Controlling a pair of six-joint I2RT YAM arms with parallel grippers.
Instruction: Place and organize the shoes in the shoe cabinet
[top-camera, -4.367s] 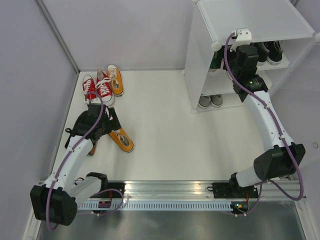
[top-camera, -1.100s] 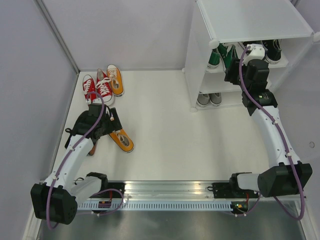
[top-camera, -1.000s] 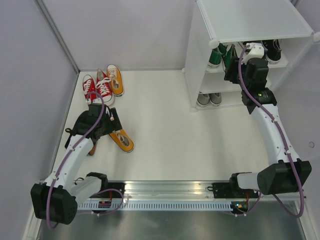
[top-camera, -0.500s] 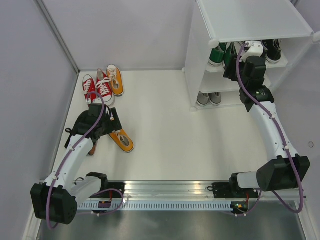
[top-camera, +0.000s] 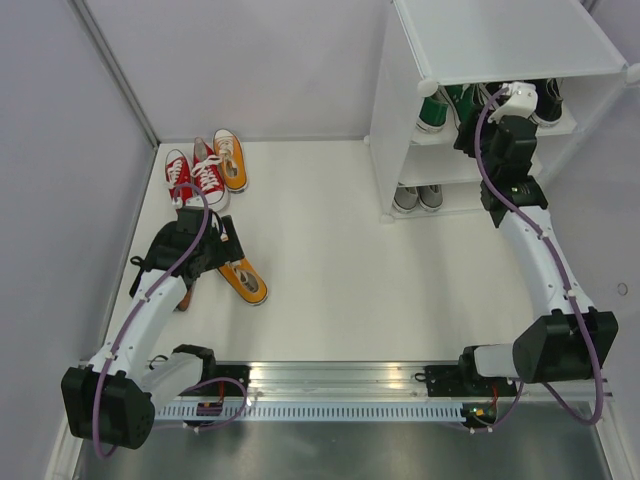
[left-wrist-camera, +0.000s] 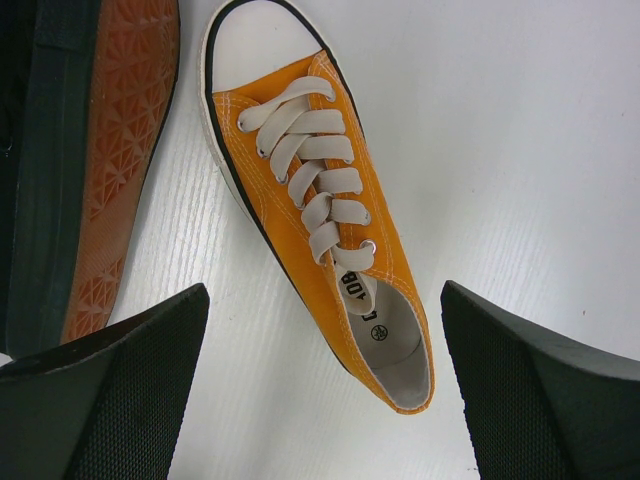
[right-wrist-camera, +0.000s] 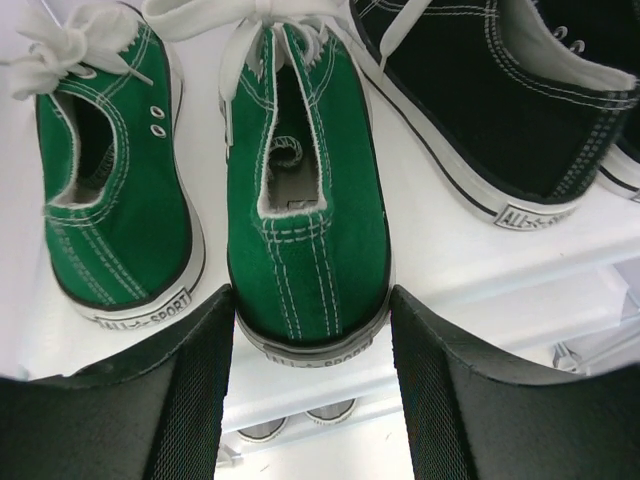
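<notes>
Right fingers (right-wrist-camera: 190, 400) are clamping the green sneaker (right-wrist-camera: 305, 230) on the cabinet shelf (right-wrist-camera: 420, 260), risking dragging it out unreleased; left fingers (left-wrist-camera: 110, 400) are gaping wide.

Bright, even, diffuse overhead light, faint soft shadows on the white desk (top-camera: 330, 250), dull sheen on the metal rail (top-camera: 340, 378), both wrist views sharp, the shoe cabinet (right-wrist-camera: 430, 250) shelf nearly washed out to white, slight wide-angle bowing at the top view's edges.

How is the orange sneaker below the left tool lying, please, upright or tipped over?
Upright on its sole: the orange sneaker shows its laces and open collar facing the left wrist camera.
</notes>
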